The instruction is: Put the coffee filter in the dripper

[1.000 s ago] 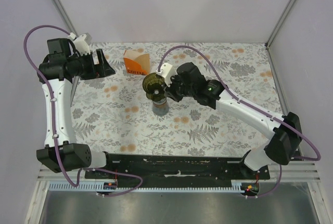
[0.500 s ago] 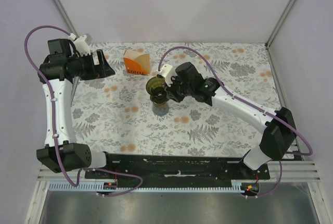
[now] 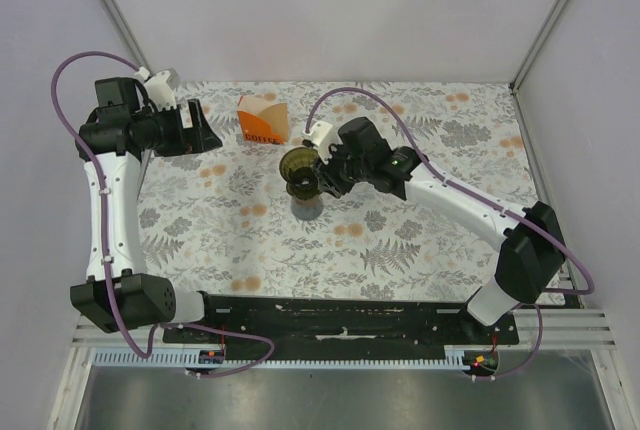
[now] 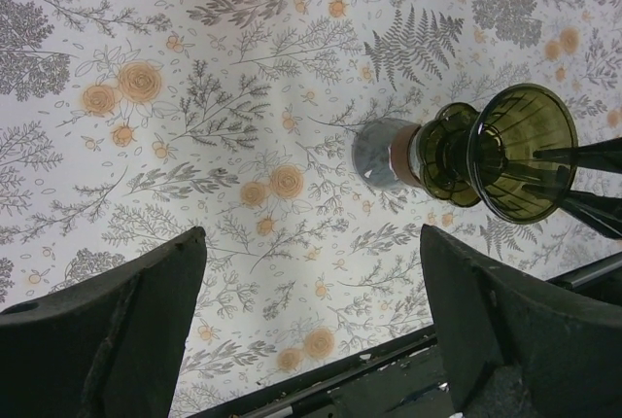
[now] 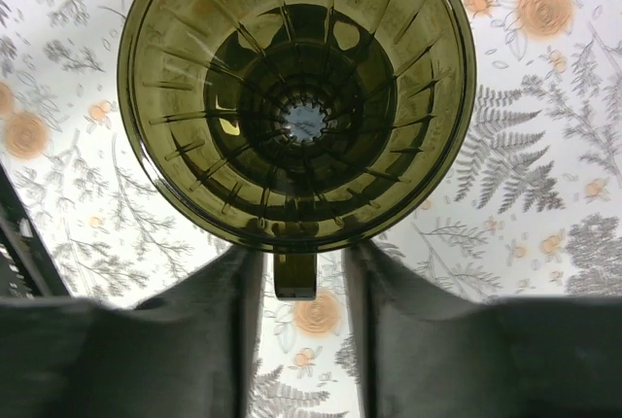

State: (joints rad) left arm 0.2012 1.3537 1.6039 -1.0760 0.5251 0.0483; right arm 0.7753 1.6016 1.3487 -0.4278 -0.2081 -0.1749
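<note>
Near the middle of the flowered table (image 3: 450, 240): the dripper (image 3: 298, 164), upright with its mouth up, placed over a small grey cup (image 4: 377, 154) with a tan band. Resting on that cup, not hanging above it. Inside the dripper, in the right wrist view: dark green ribs and the small centre hole, with something pale grey visible through the hole.

At the dripper, coming in from the right side: the right pincer (image 5: 302, 267). Released, not clenched, with one finger on each side of the small handle (image 5: 294, 282) and a thin gap of table pattern visible beside the handle.

Over the far left corner of the table, well apart from the dripper: the left pincer (image 4: 311, 243). Spread wide, grasping nothing, and pointed across the table toward the dripper.

Behind the dripper, toward the far edge: an orange and white carton (image 3: 263, 120) with the word COFFEE on its side. Near the dripper but not touching it.
</note>
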